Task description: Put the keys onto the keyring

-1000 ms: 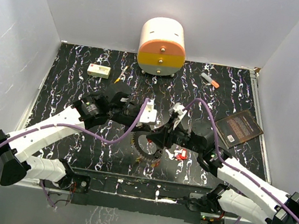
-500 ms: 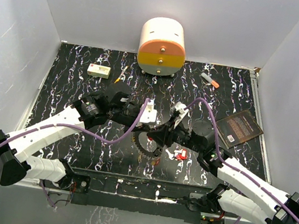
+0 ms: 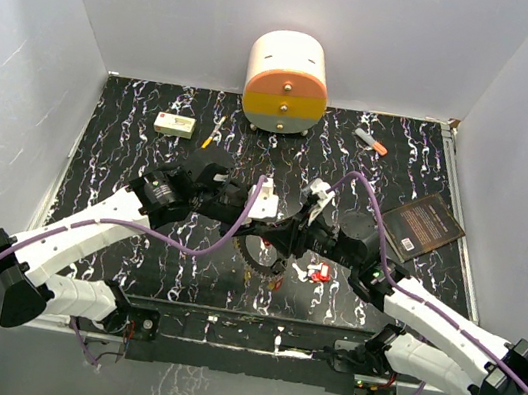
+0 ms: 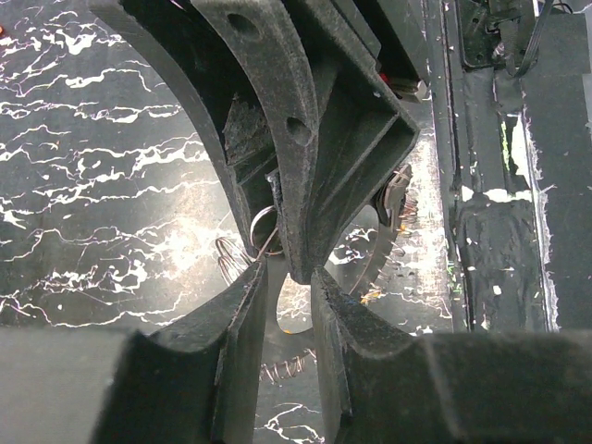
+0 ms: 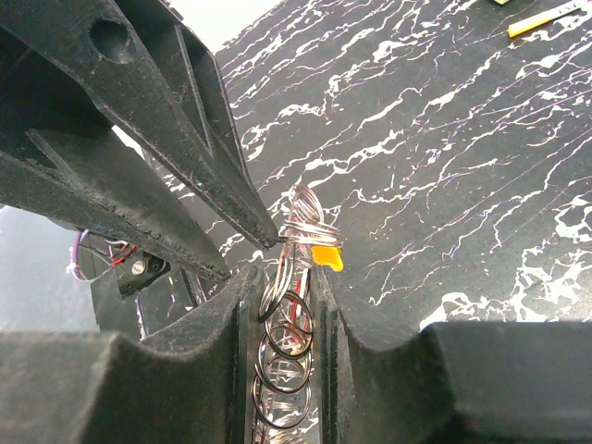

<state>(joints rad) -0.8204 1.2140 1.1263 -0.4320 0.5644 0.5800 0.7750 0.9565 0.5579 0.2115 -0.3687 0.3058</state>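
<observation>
From above, the keyring [image 3: 256, 275] is held up over the black desk [image 3: 123, 194], in the middle, near the front edge. The left end effector [image 3: 261, 227] and the right end effector [image 3: 286, 245] meet just over the keyring's back rim. A few red keys [image 3: 317, 272] lie on the desk just to the right of the keyring. A round box with drawers [image 3: 286, 82] stands far behind the keyring. A dark book [image 3: 424, 224] lies well off to the keyring's right.

In the left wrist view, the left end effector's two fingers stand a little apart, with nothing between them. The tip of the right end effector pokes down to that gap. The keyring's spiky rim [image 4: 381, 252] shows just to the right of the tip.

In the right wrist view, the right end effector is squeezed shut on a stack of thin wire rings [image 5: 282, 370]. A yellow key [image 5: 326, 256] sticks out at the top of the stack. One left finger touches the top ring.
</observation>
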